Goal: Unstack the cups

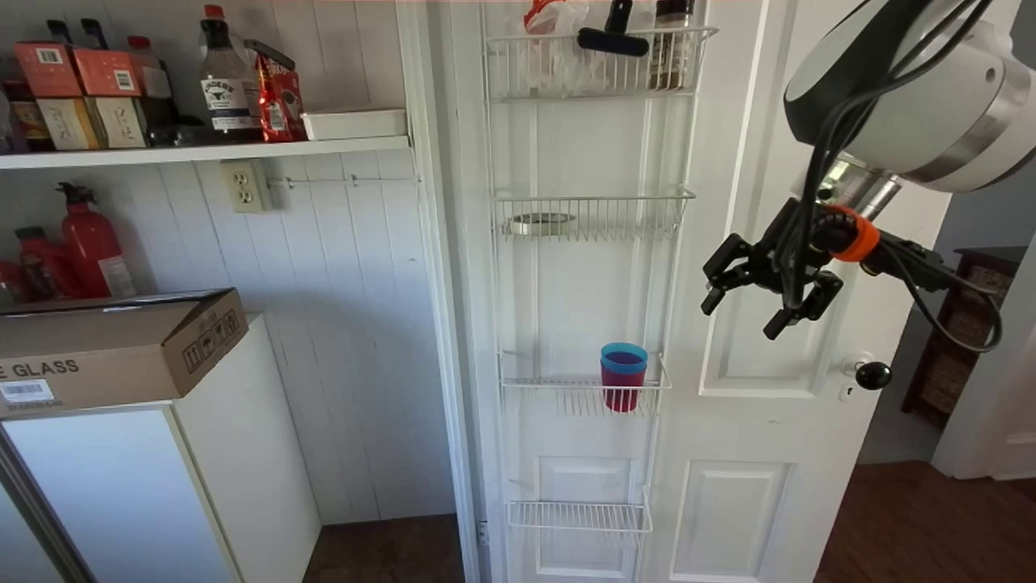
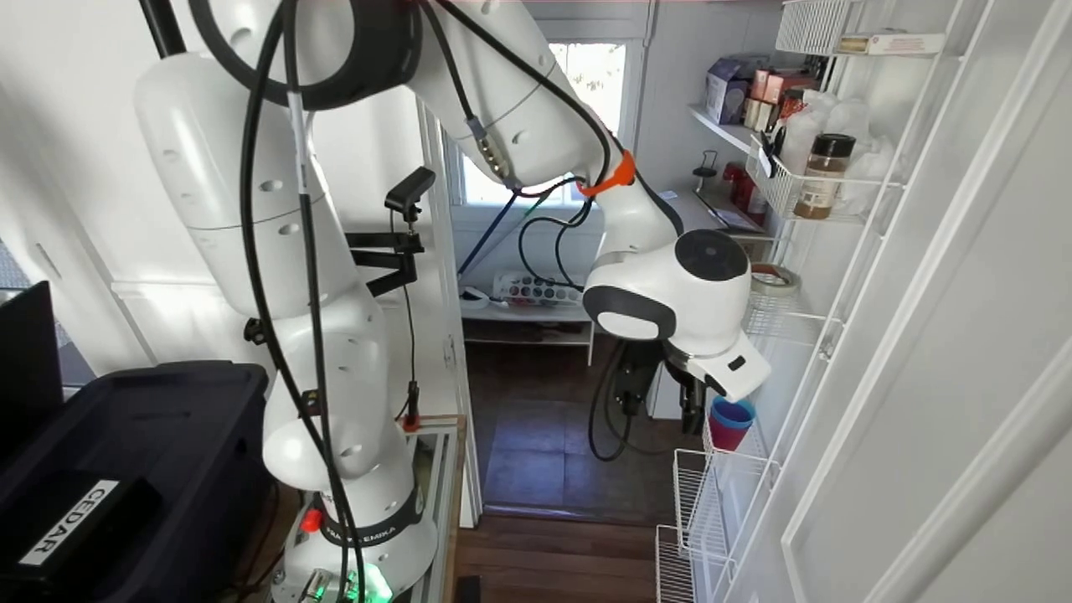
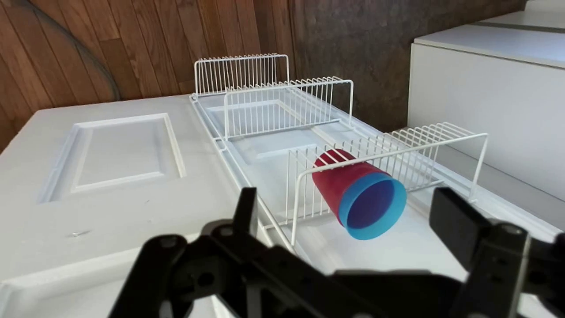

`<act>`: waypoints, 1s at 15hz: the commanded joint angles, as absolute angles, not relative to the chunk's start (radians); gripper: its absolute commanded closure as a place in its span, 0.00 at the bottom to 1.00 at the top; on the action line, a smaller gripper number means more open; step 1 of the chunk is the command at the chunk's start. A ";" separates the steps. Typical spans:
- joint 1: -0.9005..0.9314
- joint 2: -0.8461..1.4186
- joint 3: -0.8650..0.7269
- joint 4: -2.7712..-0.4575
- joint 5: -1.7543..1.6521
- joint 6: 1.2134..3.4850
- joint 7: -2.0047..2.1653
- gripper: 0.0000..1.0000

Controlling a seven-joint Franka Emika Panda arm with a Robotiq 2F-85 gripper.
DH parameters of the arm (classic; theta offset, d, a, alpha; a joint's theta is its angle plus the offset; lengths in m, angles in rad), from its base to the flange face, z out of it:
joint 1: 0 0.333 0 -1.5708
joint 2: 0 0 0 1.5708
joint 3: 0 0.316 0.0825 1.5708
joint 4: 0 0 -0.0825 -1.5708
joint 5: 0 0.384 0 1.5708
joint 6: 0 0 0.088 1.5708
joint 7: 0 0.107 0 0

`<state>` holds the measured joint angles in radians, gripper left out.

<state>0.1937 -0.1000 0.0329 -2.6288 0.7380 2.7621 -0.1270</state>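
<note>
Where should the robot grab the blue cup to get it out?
I'd try the rim of the blue cup, with the claw coming from above. That cup stands mouth up inside the pink cup, with only its top band sticking out, so pinching just that edge probably won't catch both.

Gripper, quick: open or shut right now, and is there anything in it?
Gripper: open, holding nothing; the stacked cups are apart from it.
</note>
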 commanded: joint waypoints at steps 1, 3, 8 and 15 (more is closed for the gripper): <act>0.192 -0.100 0.033 -2.629 0.738 2.762 -0.127 0.00; 0.191 -0.104 0.033 -2.629 0.738 2.762 -0.127 0.00; 0.225 0.050 0.032 -2.519 1.052 2.810 -0.407 0.00; 0.205 0.269 0.064 -2.339 1.350 2.799 -0.704 0.00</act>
<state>0.2116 0.1650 0.0464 -2.4295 1.2597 2.7939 -0.6059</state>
